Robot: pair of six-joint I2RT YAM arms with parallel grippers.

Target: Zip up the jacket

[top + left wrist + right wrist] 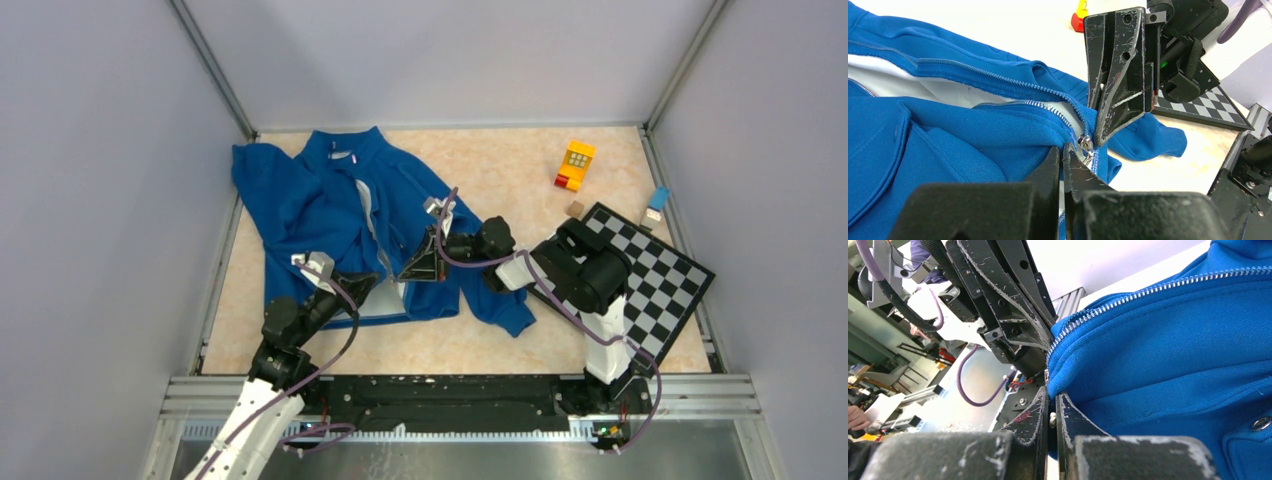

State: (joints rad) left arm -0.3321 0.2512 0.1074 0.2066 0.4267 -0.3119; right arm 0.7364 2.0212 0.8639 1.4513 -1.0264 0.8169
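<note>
The royal-blue jacket point(310, 210) lies flat at centre-left, its front open and pale lining showing. Both grippers meet at its bottom hem. My left gripper point(376, 284) is shut on the hem fabric just below the metal zipper slider point(1085, 143); its tips point(1064, 151) pinch blue cloth. My right gripper point(405, 274) comes in from the right, its fingers point(1115, 90) pointing level to the left at the slider. In the right wrist view its tips point(1052, 399) are closed on the jacket's blue edge point(1168, 355), with a small pale bit between them. The zipper teeth point(1148, 292) run open above.
A black-and-white checkerboard point(650, 270) lies at the right under the right arm. A yellow toy block point(577, 163), a small brown cube point(574, 209) and a small blue block point(658, 198) sit at the back right. Grey walls enclose the table.
</note>
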